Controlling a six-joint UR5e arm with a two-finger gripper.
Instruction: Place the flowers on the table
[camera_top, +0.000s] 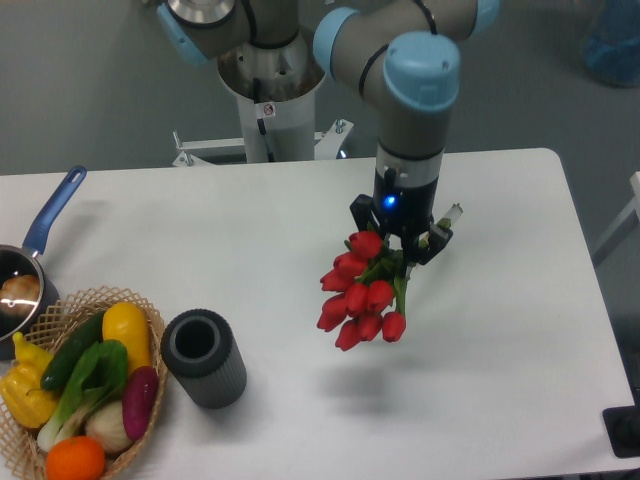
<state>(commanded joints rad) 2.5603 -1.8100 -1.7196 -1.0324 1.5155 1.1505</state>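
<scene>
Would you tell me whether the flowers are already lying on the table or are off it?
Off it. The flowers hang from the gripper, buds down, casting a separate shadow on the table below.
</scene>
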